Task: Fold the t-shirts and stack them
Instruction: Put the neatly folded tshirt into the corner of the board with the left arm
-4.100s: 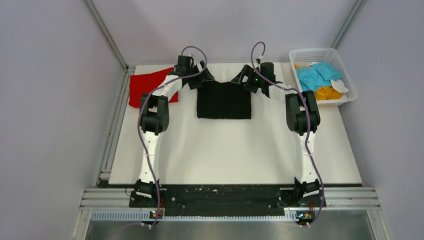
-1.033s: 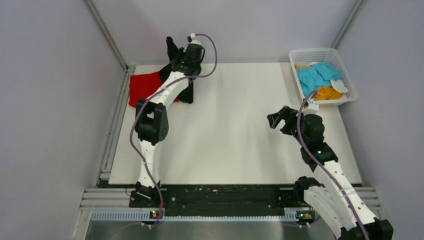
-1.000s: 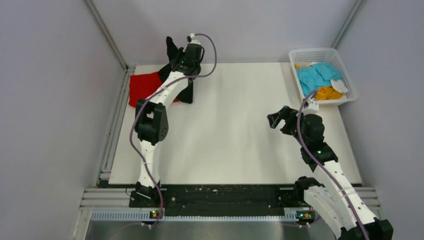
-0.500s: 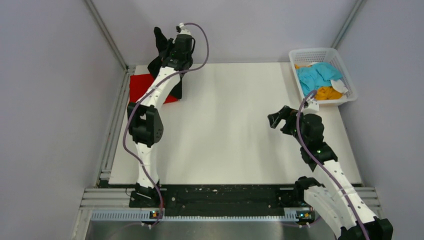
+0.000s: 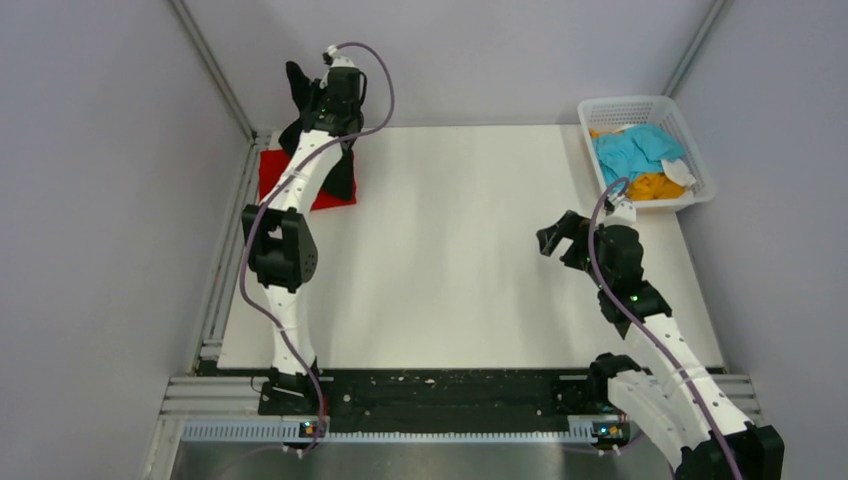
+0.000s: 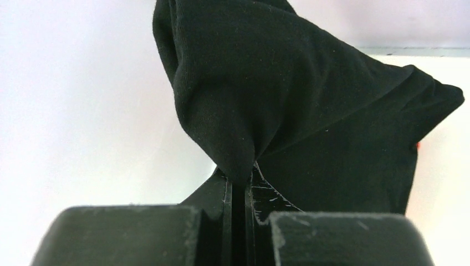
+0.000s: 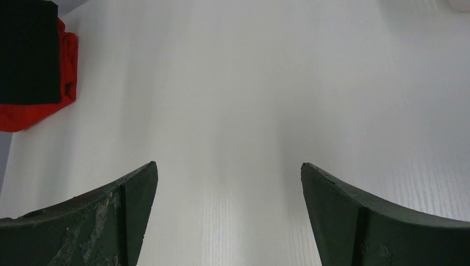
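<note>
A white tabletop [image 5: 450, 290] sits between pale grey walls [image 5: 100, 220]. At its far-left corner the left gripper [image 6: 238, 185] pinches the black t-shirt [image 6: 288, 111], which hangs over the red t-shirt [image 5: 272, 172]. The right gripper [image 7: 227, 188] gapes wide over the tabletop. The light blue t-shirt [image 5: 630, 150] and orange t-shirt [image 5: 655, 186] fill the white mesh basket [image 5: 640, 103] at far right.

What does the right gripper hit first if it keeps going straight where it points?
Probably the bare table: only white surface shows between the right gripper's open fingers. The red t-shirt and black t-shirt sit well left of that line.
</note>
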